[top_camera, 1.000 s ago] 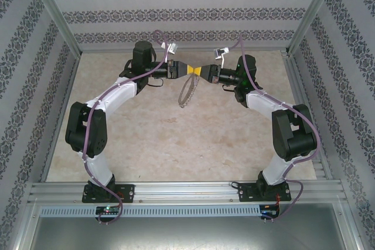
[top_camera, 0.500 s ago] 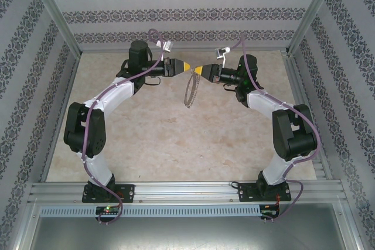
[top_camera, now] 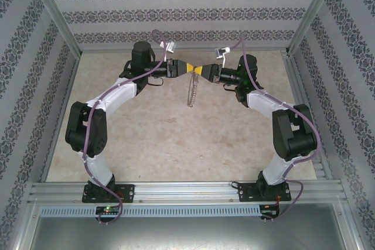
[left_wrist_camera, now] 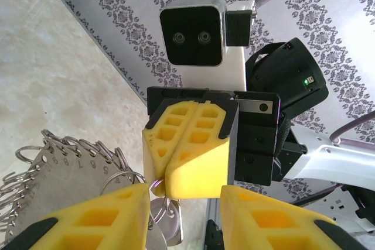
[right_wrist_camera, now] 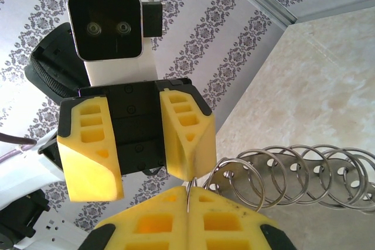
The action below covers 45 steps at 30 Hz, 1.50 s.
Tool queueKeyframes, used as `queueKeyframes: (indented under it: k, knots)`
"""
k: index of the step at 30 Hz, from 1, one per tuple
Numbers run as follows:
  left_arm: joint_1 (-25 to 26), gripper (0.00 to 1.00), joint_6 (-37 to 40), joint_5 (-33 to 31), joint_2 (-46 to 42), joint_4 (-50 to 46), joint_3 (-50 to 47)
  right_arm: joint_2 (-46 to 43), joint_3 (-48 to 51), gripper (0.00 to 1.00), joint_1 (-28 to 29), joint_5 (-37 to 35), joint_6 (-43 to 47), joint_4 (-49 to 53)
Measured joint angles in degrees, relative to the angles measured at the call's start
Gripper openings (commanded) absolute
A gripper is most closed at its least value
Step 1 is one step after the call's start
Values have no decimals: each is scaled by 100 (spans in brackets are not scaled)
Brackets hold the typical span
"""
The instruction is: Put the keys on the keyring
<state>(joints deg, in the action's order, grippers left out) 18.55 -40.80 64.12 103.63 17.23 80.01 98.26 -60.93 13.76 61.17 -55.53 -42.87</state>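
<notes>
— Any words to read?
— Just tiny numbers stamped on the flat part of the keyring (left_wrist_camera: 64, 174). They are too small to read for sure.
— Who has the ring?
— The right gripper (left_wrist_camera: 166, 177). Its yellow fingers are pressed together on a wire loop at the rim. From the top, the ring hangs at 6 o'clock under them.
— And the key?
— The key (left_wrist_camera: 168, 226) dangles at 6 o'clock from those tips. It is between the spread fingers of the left gripper (right_wrist_camera: 140, 174).
</notes>
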Motion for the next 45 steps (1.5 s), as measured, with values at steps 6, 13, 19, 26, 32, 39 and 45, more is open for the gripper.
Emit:
queueKeyframes:
  k: [6,13,19,26,32,39,45]
  knots:
    - [22,36,-4,17,15,31,0,0,0,0,0,-2,0,0]
    - [22,36,-7,17,59,61,0,0,0,0,0,-2,0,4]
    - [22,40,2,-66,57,85,-9,0,0,0,-2,-22,0,4]
    - [22,42,0,-195,57,131,-31,-7,0,0,-2,-22,0,0]
    - [22,42,-48,-225,59,216,-42,-7,0,0,-2,-22,0,-2]
    - [31,41,-173,-197,59,299,-55,-7,0,0,0,-22,0,-4]
    - [116,40,-197,-164,59,426,-142,-7,0,0,0,-22,0,-15]
